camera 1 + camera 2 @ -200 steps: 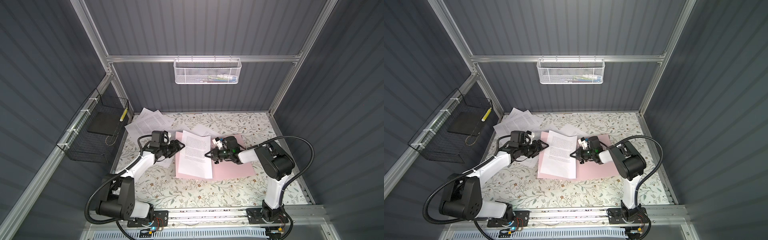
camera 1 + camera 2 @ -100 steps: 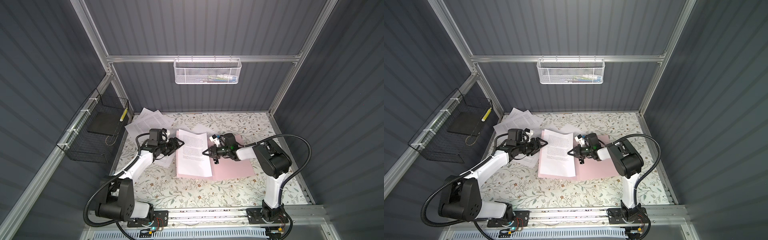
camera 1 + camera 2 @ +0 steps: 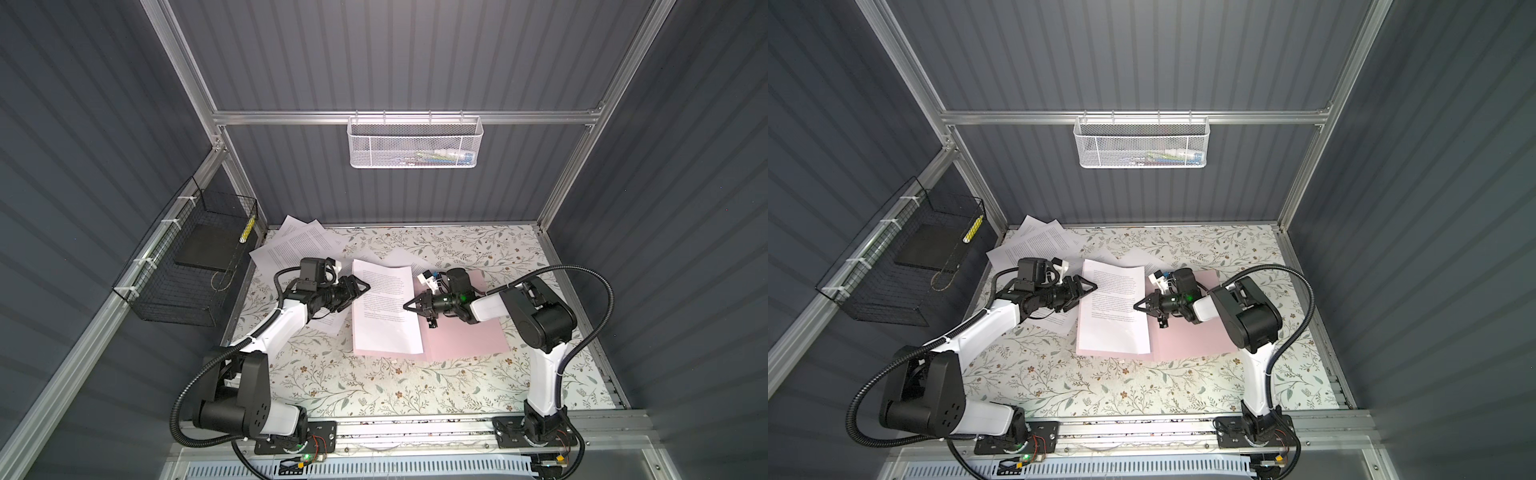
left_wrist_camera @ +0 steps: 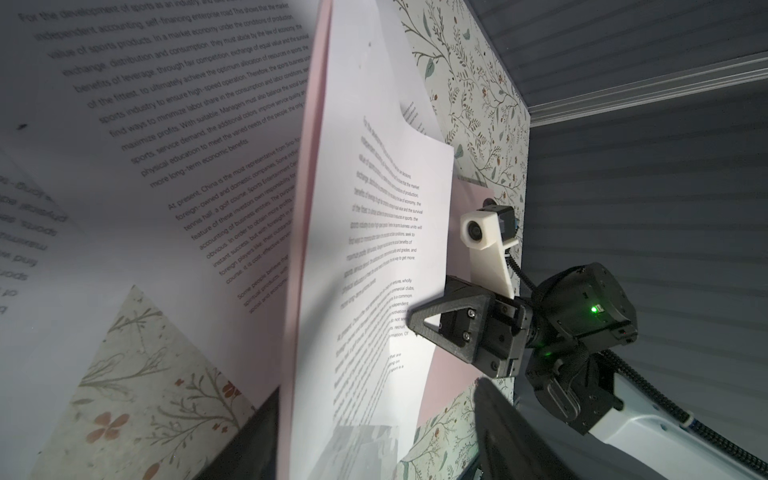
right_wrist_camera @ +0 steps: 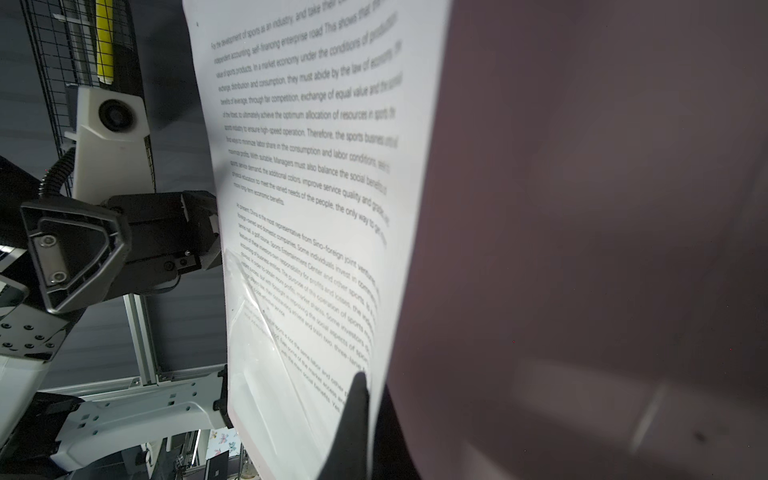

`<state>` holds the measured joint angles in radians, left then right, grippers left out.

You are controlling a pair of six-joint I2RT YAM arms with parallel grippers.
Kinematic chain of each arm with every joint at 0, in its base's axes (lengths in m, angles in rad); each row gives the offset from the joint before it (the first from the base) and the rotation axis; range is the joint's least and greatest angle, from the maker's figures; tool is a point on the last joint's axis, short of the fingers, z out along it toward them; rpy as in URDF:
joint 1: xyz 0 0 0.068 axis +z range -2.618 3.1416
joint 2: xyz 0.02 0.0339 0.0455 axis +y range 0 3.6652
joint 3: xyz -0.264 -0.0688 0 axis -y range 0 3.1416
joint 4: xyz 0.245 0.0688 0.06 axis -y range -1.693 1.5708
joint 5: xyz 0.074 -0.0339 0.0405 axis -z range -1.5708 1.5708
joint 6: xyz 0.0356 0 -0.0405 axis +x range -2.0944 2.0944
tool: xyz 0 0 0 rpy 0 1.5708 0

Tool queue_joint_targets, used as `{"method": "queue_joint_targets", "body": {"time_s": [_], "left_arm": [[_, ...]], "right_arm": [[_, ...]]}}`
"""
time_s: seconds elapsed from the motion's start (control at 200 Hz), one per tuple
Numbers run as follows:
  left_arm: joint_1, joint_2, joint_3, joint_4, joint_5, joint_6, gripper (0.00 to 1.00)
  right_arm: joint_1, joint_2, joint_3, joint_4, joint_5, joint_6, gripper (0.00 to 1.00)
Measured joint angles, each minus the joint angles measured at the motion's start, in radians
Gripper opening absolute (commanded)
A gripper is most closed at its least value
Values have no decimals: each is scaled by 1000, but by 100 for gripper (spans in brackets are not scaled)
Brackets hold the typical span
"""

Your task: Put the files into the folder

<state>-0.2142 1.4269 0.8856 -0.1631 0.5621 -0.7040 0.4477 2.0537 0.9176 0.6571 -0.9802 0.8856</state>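
One sheet (image 3: pixel 384 328) lies on the open folder's (image 3: pixel 465 338) left half. The right gripper (image 3: pixel 407 306), pressed shut, has its tip on it, and the left gripper (image 3: pixel 359 291) gapes at its edge. More sheets (image 3: pixel 297 245) lie loose behind.

The table with a flowery cover (image 3: pixel 374 386) holds an open pink card folder (image 3: pixel 465 340) and loose white printed paper sheets (image 3: pixel 291 249).

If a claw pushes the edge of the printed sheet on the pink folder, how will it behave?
Probably floppy: the printed sheet bows above the pink folder. It looks thin and is likely light, so an edge push may buckle it rather than slide it.
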Motion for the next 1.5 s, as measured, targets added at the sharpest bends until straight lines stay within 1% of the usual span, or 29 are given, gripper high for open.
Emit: {"method": "queue_joint_targets", "body": {"time_s": [0.325,0.871,0.911,0.931,0.951,0.971,0.976,0.981,0.986,0.991,0.996,1.001,1.011,1.136,1.276,1.336,1.411,1.501], "left_arm": [[0,0,0,8,6,-1,69],[0,7,0,34,19,-9,70],[0,7,0,35,19,-9,70],[0,7,0,35,19,-9,70],[0,7,0,35,19,-8,70],[0,7,0,34,19,-8,70],[0,7,0,34,19,-8,70],[0,7,0,34,19,-8,70],[0,7,0,34,19,-8,71],[0,7,0,34,19,-8,71],[0,7,0,34,19,-8,71],[0,7,0,34,19,-8,71],[0,7,0,34,19,-8,71],[0,7,-2,27,19,-3,75],[0,18,-4,25,23,12,78],[0,25,-4,25,27,16,78],[0,38,-4,26,38,21,77],[0,58,-4,25,50,25,76]], "right_arm": [[15,0,-6,40,20,32,0],[23,0,-82,181,85,110,0],[23,0,-83,184,88,114,5],[23,0,-84,185,90,115,9],[23,0,-84,187,91,117,14],[23,0,-85,188,92,120,21],[23,0,-86,188,93,123,36],[23,0,-86,188,94,123,43],[23,0,-86,188,94,122,69],[23,0,-86,189,94,118,84],[23,0,-86,190,94,116,92],[23,0,-86,190,94,118,95],[23,0,-87,191,97,127,98],[21,-26,-96,180,105,116,99],[20,-142,-111,121,133,72,99],[20,-207,-120,62,154,47,99],[20,-292,-121,-42,193,-17,99],[17,-401,-121,-174,272,-97,99]]}}
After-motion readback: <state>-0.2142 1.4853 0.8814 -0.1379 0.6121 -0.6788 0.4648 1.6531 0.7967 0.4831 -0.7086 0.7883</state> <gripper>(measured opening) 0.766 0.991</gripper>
